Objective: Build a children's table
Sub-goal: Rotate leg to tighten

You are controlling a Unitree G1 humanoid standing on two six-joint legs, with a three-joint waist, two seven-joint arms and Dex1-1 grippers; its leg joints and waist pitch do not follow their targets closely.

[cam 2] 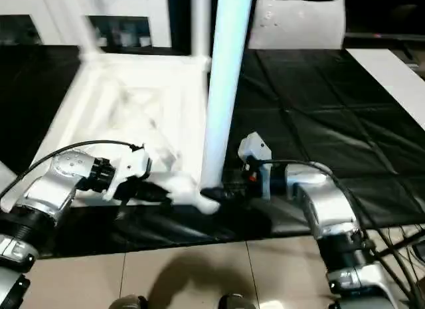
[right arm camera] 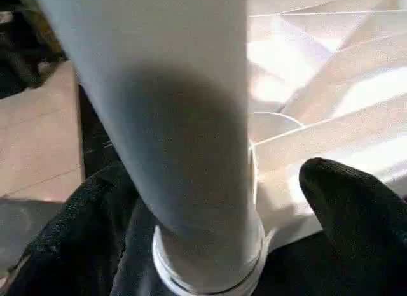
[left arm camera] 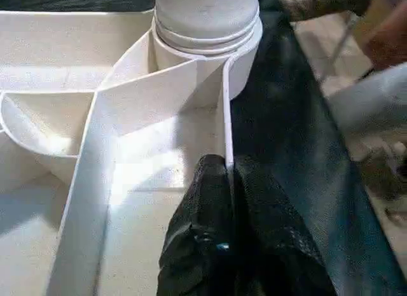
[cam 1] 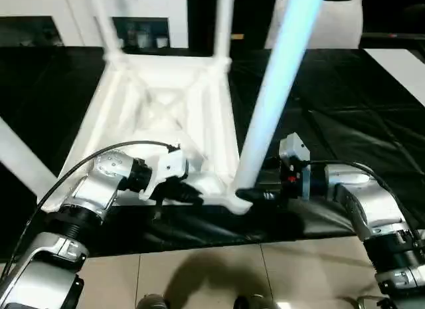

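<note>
While the tabletop (cam 1: 166, 116) lies underside-up on the black bench (cam 1: 345, 123), our left end effector (left arm camera: 227, 181) pinches its rim; our right end effector (right arm camera: 210, 226), spread around the near-corner leg (cam 1: 275, 90), is about to close on it.

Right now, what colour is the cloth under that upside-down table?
Black; the cloth shows best in the left eye view.

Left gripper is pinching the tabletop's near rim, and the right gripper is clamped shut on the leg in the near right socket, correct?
Not quite. The right gripper is open: in the right wrist view its fingers stand apart on either side of the leg. The left gripper does pinch the tabletop rim.
</note>
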